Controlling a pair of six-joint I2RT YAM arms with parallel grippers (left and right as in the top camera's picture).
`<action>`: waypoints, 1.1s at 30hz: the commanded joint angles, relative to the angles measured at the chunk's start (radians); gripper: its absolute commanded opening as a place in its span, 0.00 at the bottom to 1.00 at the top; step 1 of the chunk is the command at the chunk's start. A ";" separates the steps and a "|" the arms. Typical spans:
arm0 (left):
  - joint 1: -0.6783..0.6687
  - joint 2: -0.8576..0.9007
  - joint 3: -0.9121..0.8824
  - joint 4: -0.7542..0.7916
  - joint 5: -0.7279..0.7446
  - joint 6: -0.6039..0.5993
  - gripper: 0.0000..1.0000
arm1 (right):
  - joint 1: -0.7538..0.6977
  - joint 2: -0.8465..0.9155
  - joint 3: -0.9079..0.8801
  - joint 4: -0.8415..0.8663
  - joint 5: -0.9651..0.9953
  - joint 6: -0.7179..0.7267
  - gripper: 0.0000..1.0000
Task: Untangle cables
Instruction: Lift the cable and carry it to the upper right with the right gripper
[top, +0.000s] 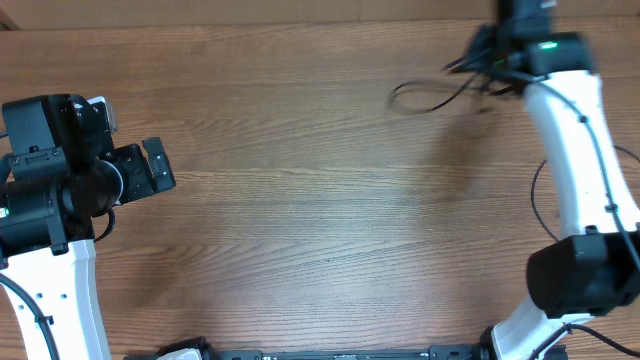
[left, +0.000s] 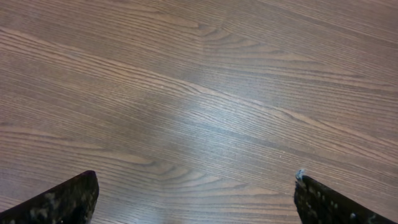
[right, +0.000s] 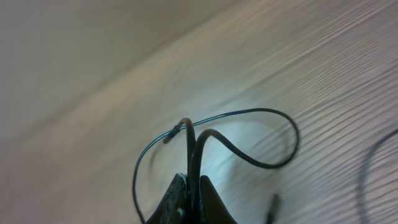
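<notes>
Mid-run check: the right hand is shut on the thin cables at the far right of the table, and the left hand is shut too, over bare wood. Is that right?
Not quite. The left hand is open, its fingers spread wide over the bare table, as the left wrist view shows. The right hand is indeed shut on the cables.

cables (top: 428, 96) | thin, black, long | curled in loose loops | one bend pinched in the right hand (right: 190, 185) | far right side of bench (top: 300, 200)

No readable text, no labels, no brand marks, no numbers, no signs in any view
</notes>
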 joint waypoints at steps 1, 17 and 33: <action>0.005 -0.011 0.008 0.002 -0.006 0.000 0.99 | -0.122 -0.019 0.035 0.032 0.023 -0.006 0.04; 0.005 -0.011 0.008 0.002 -0.006 0.000 1.00 | -0.602 0.004 0.034 0.321 -0.196 -0.002 0.04; 0.005 -0.011 0.008 0.002 -0.006 0.000 1.00 | -0.605 0.218 0.033 0.424 -0.275 -0.018 0.12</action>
